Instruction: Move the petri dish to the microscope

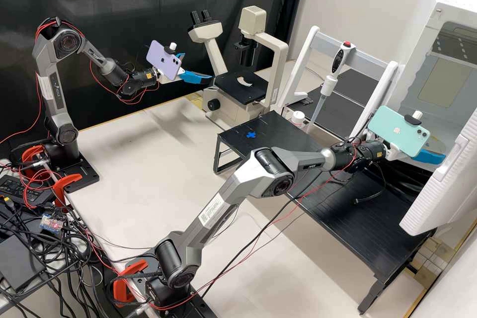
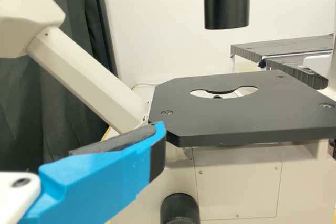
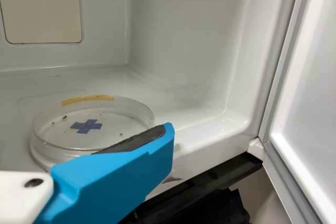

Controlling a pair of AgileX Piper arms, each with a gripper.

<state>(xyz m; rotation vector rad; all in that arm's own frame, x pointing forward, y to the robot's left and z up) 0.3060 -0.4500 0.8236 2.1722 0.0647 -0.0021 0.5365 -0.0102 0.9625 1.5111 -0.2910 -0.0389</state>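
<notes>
In the high view, upper middle of the frame, microscope [image 1: 253, 22]: pale body, black stage [image 1: 242, 86], eyepieces [image 1: 199, 16] toward the upper left.
My left gripper [image 1: 198, 67]: left of the stage and near it, its fingers apart with nothing between them.
My right gripper [image 1: 431, 156]: at the right of the frame, by the mouth of the white chamber [image 1: 449, 2].
Chamber door [image 1: 442, 181]: standing open at the right edge.
Pipette [image 1: 329, 83]: upright on its white rack [image 1: 372, 65], right of the microscope.
Low black table [image 1: 263, 126]: near the centre, a blue cross [image 1: 251, 134] on its top.

Left wrist view, stage: level under the dark cylinder [image 2: 226, 1], its cut-out open.
My blue finger [image 2: 105, 177]: close to the stage's corner, dark pad bare; I cannot tell whether they touch.

Right wrist view, petri dish [image 3: 79, 132]: flat on the chamber floor, clear, with a blue cross inside its outline and a yellow strip [image 3: 87, 99] along the rim.
My right gripper: open, one blue finger [image 3: 121, 174] overlapping the dish's edge, pad uncovered; contact I cannot tell.
</notes>
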